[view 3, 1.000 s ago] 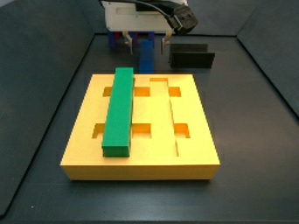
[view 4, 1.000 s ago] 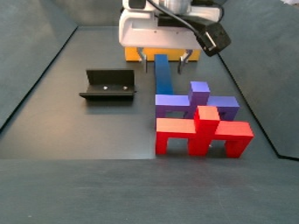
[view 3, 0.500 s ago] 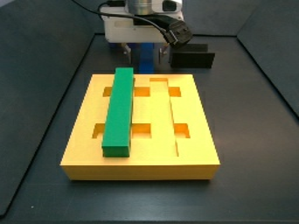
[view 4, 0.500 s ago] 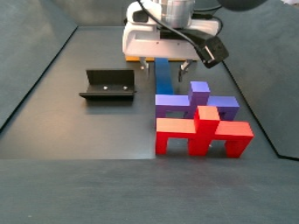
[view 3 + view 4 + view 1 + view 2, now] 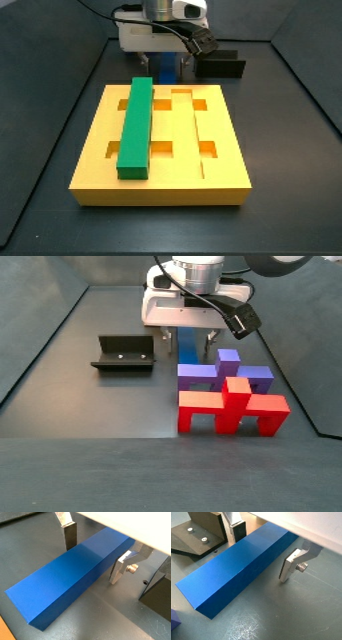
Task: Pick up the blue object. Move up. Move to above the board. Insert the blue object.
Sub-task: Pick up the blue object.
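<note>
While the open tool (image 5: 93,554) straddles the blue object (image 5: 73,574), dark floor (image 5: 298,607), board (image 5: 227,160) nearby.

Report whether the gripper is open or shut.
Open: in a wrist view the gripper straddles the blue object, with gaps beside both fingers.

End effector (image 5: 95,557) straddles blue object (image 5: 70,578); fixture (image 5: 196,534) beside

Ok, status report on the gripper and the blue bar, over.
Gripper low behind the board, fingers astride the blue object, not visibly clamped. Blue object flat on the floor. Green bar in one board groove; neighbouring groove free.
</note>
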Controlling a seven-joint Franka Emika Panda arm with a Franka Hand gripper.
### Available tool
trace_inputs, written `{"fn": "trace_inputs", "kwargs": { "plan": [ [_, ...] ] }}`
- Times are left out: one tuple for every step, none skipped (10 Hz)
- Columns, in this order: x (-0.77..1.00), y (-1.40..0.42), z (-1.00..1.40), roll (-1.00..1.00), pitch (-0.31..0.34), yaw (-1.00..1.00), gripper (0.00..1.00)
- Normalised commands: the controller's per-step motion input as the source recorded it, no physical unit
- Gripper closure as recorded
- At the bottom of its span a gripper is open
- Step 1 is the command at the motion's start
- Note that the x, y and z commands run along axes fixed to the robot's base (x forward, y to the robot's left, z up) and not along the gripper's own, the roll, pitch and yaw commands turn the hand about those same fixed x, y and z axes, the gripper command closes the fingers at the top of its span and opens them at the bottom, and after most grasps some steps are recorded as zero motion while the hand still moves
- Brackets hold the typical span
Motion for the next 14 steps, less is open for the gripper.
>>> {"fn": "trace_inputs", "kwargs": {
  "plan": [
    [0.0, 0.0, 0.0, 0.0, 0.0, 0.0, 1.0],
    [0.0, 0.0, 0.0, 0.0, 0.0, 0.0, 1.0],
    [0.0, 0.0, 0.0, 0.0, 0.0, 0.0, 1.0],
    [0.0, 0.0, 0.0, 0.0, 0.0, 0.0, 1.0],
    [0.0, 0.0, 0.0, 0.0, 0.0, 0.0, 1.0],
    [0.0, 0.0, 0.0, 0.0, 0.0, 0.0, 1.0],
    [0.0, 0.0, 0.0, 0.0, 0.0, 0.0, 1.0],
    [0.0, 0.0, 0.0, 0.0, 0.0, 0.0, 1.0],
    [0.0, 0.0, 0.0, 0.0, 0.0, 0.0, 1.0],
    [0.0, 0.0, 0.0, 0.0, 0.0, 0.0, 1.0],
    [0.0, 0.0, 0.0, 0.0, 0.0, 0.0, 1.0],
    [0.0, 0.0, 0.0, 0.0, 0.0, 0.0, 1.0],
    [0.0, 0.0, 0.0, 0.0, 0.0, 0.0, 1.0],
    [0.0, 0.0, 0.0, 0.0, 0.0, 0.0, 1.0]
  ]
}}
